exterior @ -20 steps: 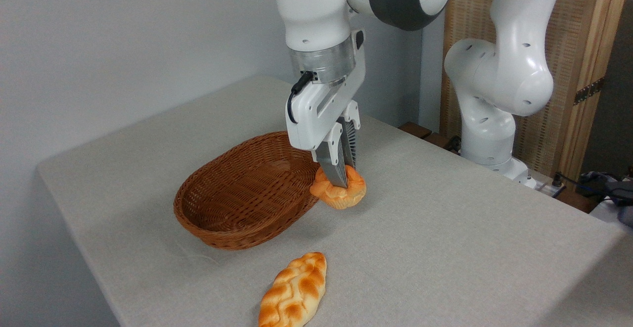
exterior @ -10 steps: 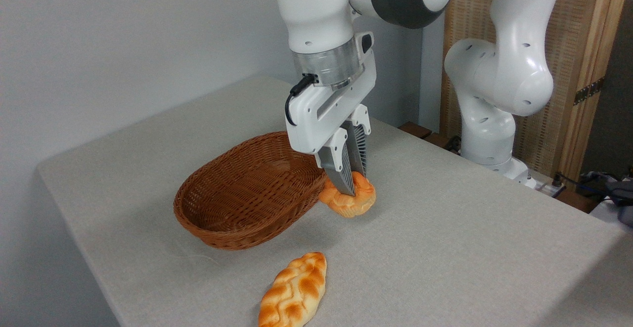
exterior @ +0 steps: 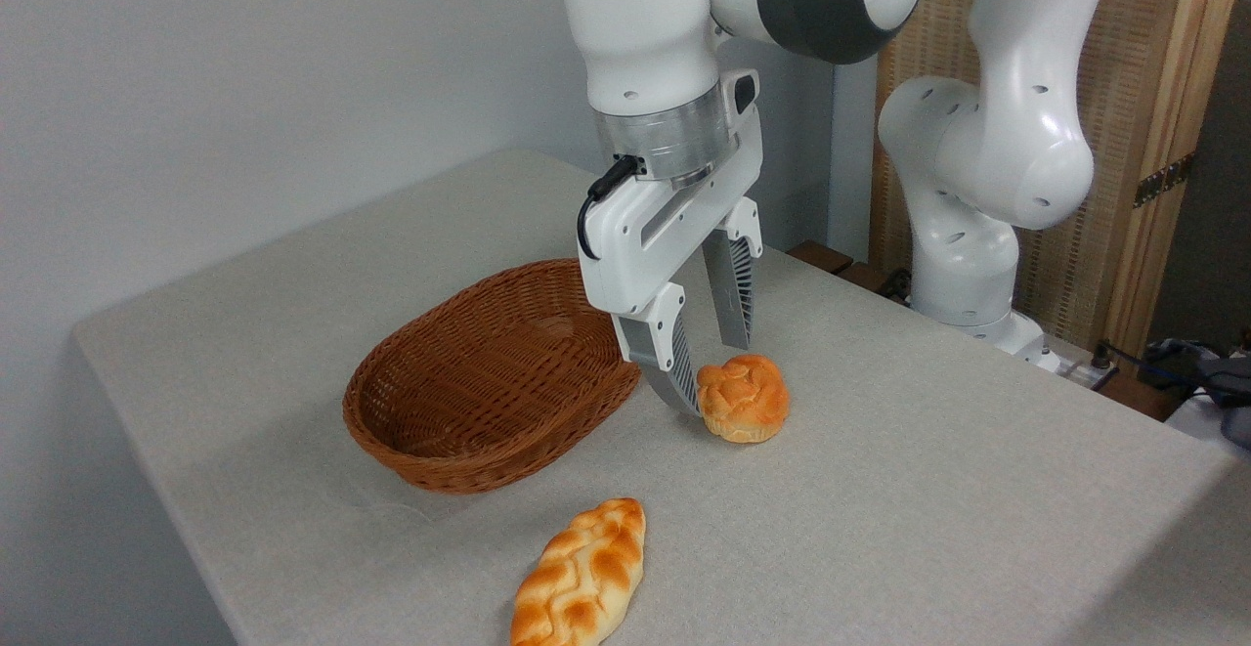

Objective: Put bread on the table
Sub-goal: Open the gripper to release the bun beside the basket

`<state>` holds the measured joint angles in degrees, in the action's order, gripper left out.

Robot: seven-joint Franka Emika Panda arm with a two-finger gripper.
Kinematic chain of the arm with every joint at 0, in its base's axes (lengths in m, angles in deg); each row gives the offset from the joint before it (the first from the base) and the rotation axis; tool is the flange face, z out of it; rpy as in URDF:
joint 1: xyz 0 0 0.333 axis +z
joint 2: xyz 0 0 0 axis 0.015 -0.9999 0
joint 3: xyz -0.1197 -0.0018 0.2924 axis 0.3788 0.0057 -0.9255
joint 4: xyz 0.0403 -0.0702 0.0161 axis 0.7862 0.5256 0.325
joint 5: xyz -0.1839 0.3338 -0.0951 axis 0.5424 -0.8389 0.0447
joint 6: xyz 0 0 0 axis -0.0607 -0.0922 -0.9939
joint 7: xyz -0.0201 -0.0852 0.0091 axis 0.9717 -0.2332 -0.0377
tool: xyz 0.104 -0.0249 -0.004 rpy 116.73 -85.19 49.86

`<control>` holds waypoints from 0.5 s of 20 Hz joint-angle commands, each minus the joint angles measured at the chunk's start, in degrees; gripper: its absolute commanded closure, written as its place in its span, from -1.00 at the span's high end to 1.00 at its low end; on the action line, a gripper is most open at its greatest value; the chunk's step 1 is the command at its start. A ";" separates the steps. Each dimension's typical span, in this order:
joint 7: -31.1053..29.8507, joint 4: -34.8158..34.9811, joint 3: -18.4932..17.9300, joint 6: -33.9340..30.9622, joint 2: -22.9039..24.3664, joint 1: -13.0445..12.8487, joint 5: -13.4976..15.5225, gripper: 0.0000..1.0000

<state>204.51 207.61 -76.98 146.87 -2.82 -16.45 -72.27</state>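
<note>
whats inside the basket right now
The basket shows only bare woven wicker on its far inner wall and the part of the floor in view. Its near rim covers the floor closest to the camera, so that strip cannot be seen. The bun sits outside on the table.

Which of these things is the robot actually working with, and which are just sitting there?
Part of the job:
- the bread, a small round bun, resting on the cloth
- the table, where it has been set down
- the gripper, open just beside the bun

Just lying about:
- the wicker basket, nothing visible inside
- the braided loaf near the front edge
</note>
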 commanded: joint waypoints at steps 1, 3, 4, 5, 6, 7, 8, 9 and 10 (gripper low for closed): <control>-3.55 -2.49 -0.65 0.17 0.42 -0.41 0.02 1.00; -12.85 -4.51 -0.38 0.17 0.24 -0.41 0.38 1.00; -16.73 -5.57 -0.03 0.00 0.07 -0.41 0.81 1.00; -20.42 -6.54 0.06 -0.35 -0.11 -0.41 1.43 1.00; -23.94 -7.33 0.14 -0.70 -0.46 -0.41 2.39 1.00; -27.89 -7.95 0.15 -0.79 -0.46 -0.32 3.97 1.00; -32.36 -8.56 0.15 -0.79 -0.55 -0.32 5.98 1.00; -36.93 -9.35 0.15 -0.88 -0.64 -0.32 8.09 1.00; -41.68 -9.88 0.23 -0.88 -0.81 -0.32 9.77 1.00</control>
<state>174.73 200.38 -76.63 146.96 -2.76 -16.50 -67.26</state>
